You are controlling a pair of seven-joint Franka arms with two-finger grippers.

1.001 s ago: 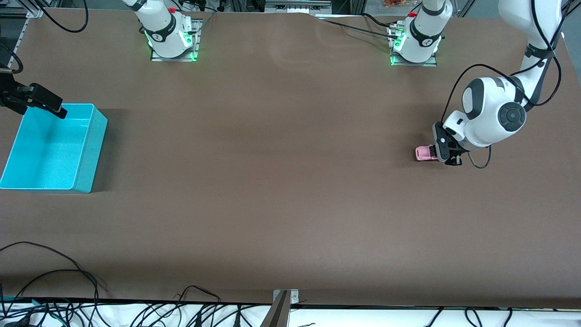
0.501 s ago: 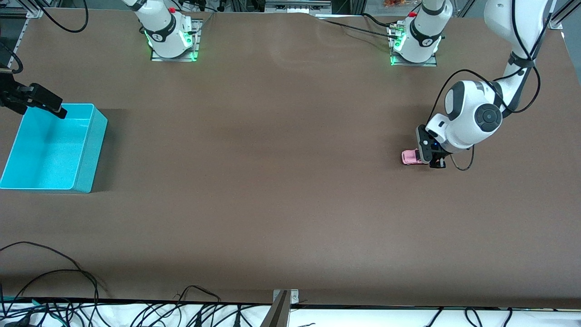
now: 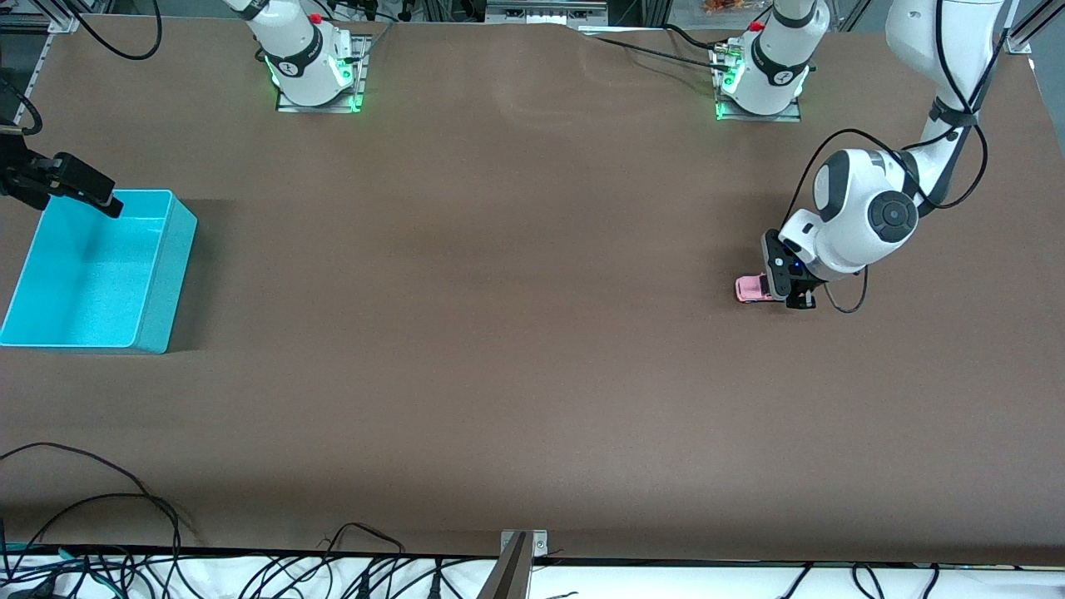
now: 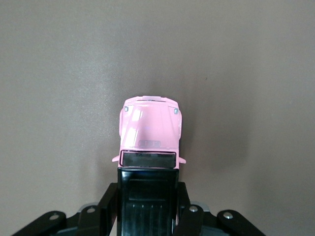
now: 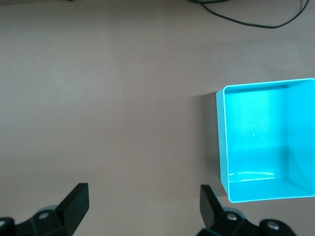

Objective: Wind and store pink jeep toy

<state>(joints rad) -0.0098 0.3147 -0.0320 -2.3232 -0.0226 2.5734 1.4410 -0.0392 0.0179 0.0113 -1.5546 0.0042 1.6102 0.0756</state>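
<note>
Since a second ago the left gripper [image 3: 792,293] has carried the toy car [image 3: 752,288] toward the right arm's end of the table, low over the brown table [image 3: 499,333]. Left wrist view shows the grip: fingers [image 4: 109,196] clamped on the car's [image 4: 150,135] black rear; whether its wheels touch is unclear. Right gripper [image 3: 83,190], spread wide, waits high over the table beside the turquoise bin. Right wrist view cuts off part of the bin [image 5: 222,142].
</note>
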